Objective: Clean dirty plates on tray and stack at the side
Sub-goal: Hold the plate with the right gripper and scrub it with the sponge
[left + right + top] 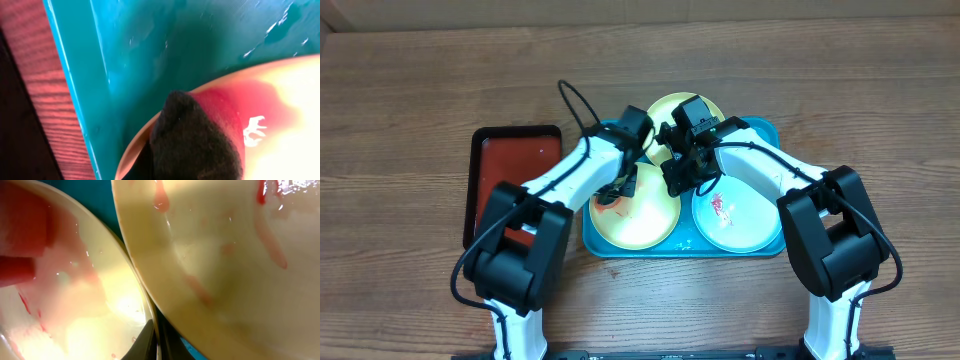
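The turquoise tray [761,131] holds three plates. A yellow-green plate [672,106] lies at the back, a yellow plate [640,222] at the front left, and a pale mint plate [745,225] with a red smear at the front right. My left gripper [617,192] is shut on a dark sponge [197,142], which presses on a red smear just inside the yellow plate's rim [142,135]. My right gripper [156,342] is shut on that plate's rim [145,305], one finger on each side. A second smeared plate [225,255] overlaps beside it.
A smaller dark red tray [510,160] with a black rim lies on the wooden table left of the turquoise tray. Both arms reach over the turquoise tray. The tray floor [150,50] shows beside the plate.
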Available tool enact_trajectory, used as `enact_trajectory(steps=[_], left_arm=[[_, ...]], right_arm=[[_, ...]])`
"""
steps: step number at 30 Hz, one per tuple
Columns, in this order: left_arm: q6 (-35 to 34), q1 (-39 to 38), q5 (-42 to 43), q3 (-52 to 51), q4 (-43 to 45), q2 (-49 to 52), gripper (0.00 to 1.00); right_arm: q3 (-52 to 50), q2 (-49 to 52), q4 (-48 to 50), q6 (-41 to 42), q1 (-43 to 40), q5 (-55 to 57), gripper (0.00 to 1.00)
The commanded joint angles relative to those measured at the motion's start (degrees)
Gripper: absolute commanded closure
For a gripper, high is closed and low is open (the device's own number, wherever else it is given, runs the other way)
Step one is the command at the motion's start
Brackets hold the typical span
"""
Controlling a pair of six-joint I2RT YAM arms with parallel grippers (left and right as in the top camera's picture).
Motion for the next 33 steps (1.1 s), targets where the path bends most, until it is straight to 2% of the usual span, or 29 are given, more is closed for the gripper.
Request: enact_trajectory(steps=[1,2,4,11,17,18,19,20,21,23,24,28,33], left_arm=[[9.5,2.4,18.7,-2.1,-1.9,-0.1,0.96],[12.5,2.4,22.9,-2.1,-2.2,-1.0,0.96],[15.0,2.4,26.1,-2.1,-3.1,-2.5,0.96],[15.7,1.7,24.8,-3.1,-4.7,-4.7,0.96],[14.2,1.2,24.4,-10.8,3.5,-4.6,0.94],[14.2,1.2,24.4,-11.3,4.4,-4.6,0.86],[14.3,1.2,24.3,-11.4,5.1,-4.6,0.69],[14.2,1.2,24.1,-11.4,5.8,-4.6,0.47],[14.2,1.2,24.0,-11.3,6.4,-4.6,0.4],[14.2,1.4,24.0,-10.2,6.3,-4.6,0.36],[14.2,1.4,24.0,-9.7,5.7,-4.6,0.37],[14.3,1.4,23.7,-7.4,3.0,-4.6,0.66],[14.3,1.4,21.1,-7.1,0.8,-4.6,0.89]], right_arm=[[0.9,1.3,-0.3,0.2,-1.7,3.7,0.94],[0.9,1.3,-0.3,0.2,-1.7,3.7,0.94],[0.9,1.3,-0.3,0.2,-1.7,3.7,0.94],[0.9,1.3,0.1,0.2,-1.7,3.7,0.94],[0.9,1.3,0.1,0.2,-1.7,3.7,0.94],[0.9,1.3,0.1,0.2,-1.7,3.7,0.94],[0.9,1.3,0.1,0.2,-1.7,3.7,0.93],[0.9,1.3,0.1,0.2,-1.7,3.7,0.94],[0.9,1.3,0.1,0.2,-1.7,3.7,0.94],[0.9,1.3,-0.2,0.2,-1.7,3.7,0.94],[0.9,1.3,-0.3,0.2,-1.7,3.7,0.94],[0.9,1.3,-0.4,0.2,-1.7,3.7,0.94],[0.9,1.3,-0.3,0.2,-1.7,3.7,0.93]])
